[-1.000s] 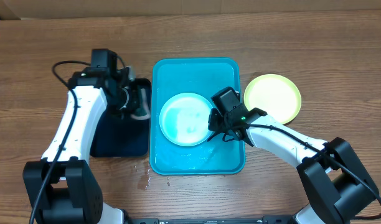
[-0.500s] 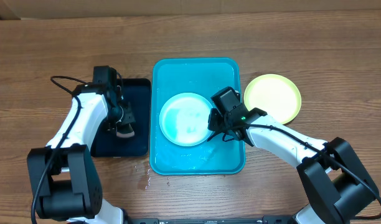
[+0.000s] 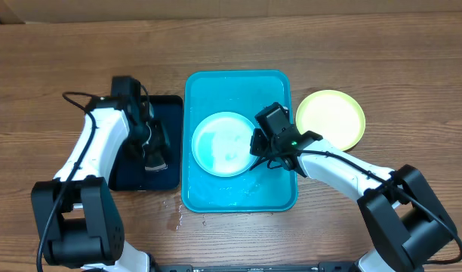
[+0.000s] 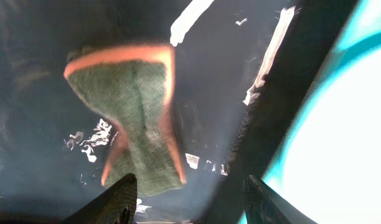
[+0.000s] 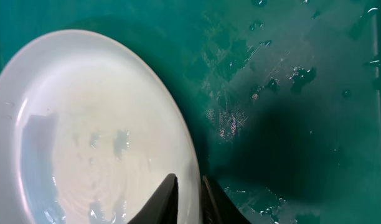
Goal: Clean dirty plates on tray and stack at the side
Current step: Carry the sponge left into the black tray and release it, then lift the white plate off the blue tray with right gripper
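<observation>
- Several water drops lie on the wooden table, just off the near left corner of the blue tray
- Right gripper is down in that tray with its jaws nearly together, around the right rim of the cyan plate
- That plate lies flat near the middle of the blue tray, whitish centre up, with a thin film of water on it; the tray floor to its right is wet too
- Left gripper hangs over the black tray, which sits just beside the blue tray's left side; its fingers stand well apart, holding nothing
- Below them a sponge, green scouring face up with orange edges, lies on the black tray, blurred in the wrist view
- Farther off, on the table just beside the blue tray's far right corner, rests a yellow-green plate; whether another lies under it I cannot tell
</observation>
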Robot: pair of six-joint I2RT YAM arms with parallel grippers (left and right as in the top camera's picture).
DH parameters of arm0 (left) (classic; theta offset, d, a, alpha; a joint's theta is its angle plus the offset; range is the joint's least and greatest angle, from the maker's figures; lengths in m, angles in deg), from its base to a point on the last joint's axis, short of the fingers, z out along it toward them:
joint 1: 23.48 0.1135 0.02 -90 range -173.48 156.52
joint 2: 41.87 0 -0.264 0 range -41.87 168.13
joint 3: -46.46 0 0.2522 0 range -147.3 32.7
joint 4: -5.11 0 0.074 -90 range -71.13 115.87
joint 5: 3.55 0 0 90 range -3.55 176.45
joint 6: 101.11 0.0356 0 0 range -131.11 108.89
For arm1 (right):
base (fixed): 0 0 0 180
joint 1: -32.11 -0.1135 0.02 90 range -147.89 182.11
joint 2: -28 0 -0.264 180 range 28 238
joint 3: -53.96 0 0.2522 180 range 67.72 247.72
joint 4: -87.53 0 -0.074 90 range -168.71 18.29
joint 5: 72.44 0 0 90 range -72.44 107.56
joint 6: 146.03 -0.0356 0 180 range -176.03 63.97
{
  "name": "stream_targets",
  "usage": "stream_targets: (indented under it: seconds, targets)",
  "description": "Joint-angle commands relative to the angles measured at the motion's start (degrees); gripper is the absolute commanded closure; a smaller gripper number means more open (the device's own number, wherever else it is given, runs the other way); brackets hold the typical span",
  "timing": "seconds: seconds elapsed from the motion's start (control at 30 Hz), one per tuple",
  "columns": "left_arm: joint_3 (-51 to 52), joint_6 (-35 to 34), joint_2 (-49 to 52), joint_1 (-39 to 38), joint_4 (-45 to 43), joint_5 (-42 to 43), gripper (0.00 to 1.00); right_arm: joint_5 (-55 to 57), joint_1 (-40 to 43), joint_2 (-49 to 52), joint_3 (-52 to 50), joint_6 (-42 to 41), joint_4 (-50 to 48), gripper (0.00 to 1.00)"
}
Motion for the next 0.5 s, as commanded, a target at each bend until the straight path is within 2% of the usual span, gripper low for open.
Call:
stream_targets:
  seconds: [0.0,0.17,0.37,0.4,0.43,0.47]
  targets:
    - [-8.0,0.9,-3.5,0.0,3.5,3.7,0.44,-0.7,-0.3,1.0,0.2,-0.2,-0.4,0.90]
    - [-14.4,0.8,-11.6,0.0,8.4,3.7,0.44,-0.7,-0.3,1.0,0.2,-0.2,-0.5,0.91]
    - [-15.5,-0.5,-26.0,-0.1,8.4,2.4,0.40,-0.7,-0.3,1.0,0.2,-0.2,-0.6,0.92]
    - [-15.5,-0.5,-27.6,-0.1,8.4,1.7,0.32,-0.7,-0.3,1.0,0.2,-0.2,-0.6,0.92]
    - [-15.5,-0.5,-29.6,-0.1,8.5,0.6,0.00,-0.7,-0.3,1.0,0.2,-0.2,-0.6,0.92]
    - [-15.5,-0.5,-30.8,-0.1,8.5,-0.3,0.00,-0.7,-0.3,1.0,0.2,-0.2,-0.6,0.92]
